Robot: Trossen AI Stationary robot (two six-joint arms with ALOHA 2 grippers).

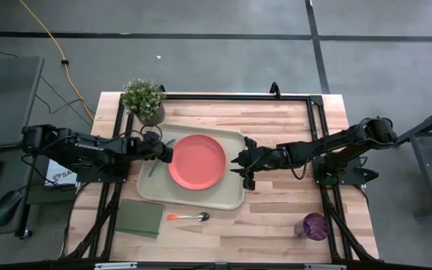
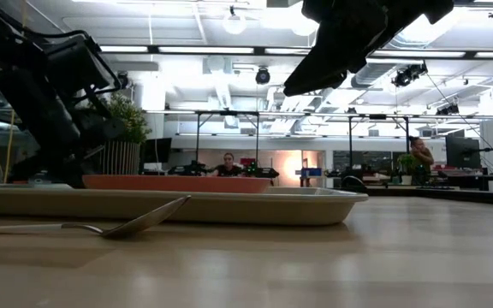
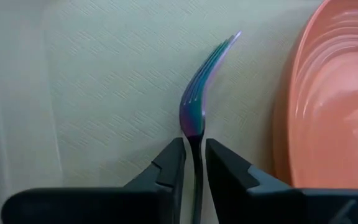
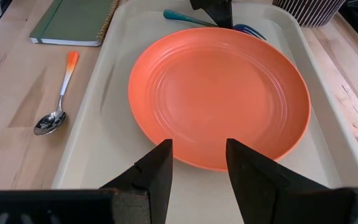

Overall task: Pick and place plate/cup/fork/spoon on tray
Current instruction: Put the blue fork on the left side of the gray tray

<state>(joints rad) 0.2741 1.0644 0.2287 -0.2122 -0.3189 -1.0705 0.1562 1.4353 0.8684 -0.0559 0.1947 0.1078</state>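
The fork [image 3: 194, 115] is flanked by the slightly parted left gripper [image 3: 193, 163] on the tray [image 1: 227, 196]; the right gripper [image 4: 199, 163] is spread empty beside the plate [image 4: 219, 96].

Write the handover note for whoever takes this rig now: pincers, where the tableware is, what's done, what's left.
Left pincer: over the cream rectangular plastic tray, fingers slightly apart around the blue-handled metal fork, which lies on the tray.
Right pincer: open, empty, at the tray's right edge.
Done: round orange plastic plate on the tray; fork nearly released.
Left: orange-handled metal spoon and translucent purple plastic cup, both on the table.
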